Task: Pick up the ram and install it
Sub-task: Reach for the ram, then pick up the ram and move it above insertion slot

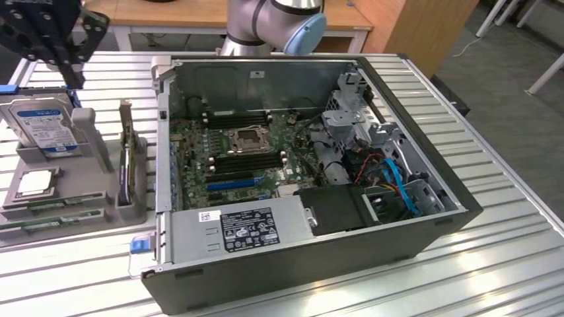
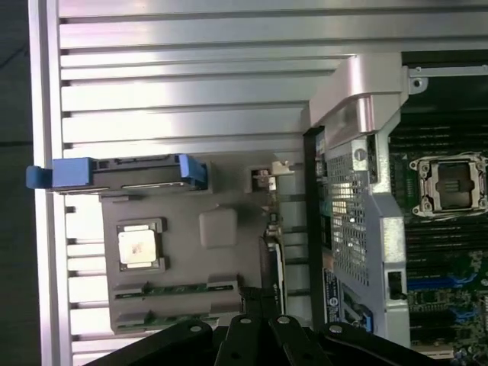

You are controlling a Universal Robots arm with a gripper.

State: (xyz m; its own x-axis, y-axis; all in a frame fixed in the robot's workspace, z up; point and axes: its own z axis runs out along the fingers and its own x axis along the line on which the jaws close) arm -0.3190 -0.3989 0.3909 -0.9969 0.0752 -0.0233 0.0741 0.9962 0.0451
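Jaws, shut and empty, hover above the ram [image 1: 55, 205], probably light, stiff, fragile; grip its long edges.

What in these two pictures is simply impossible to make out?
- Gripper: exterior view, cut off by the picture's top edge.
- Ram: exterior view, chips and label too small to read; one stick is cut off by the left edge.
- Power supply label: exterior view, print too small to read.
- Motherboard: exterior view, near end hidden behind the power supply.
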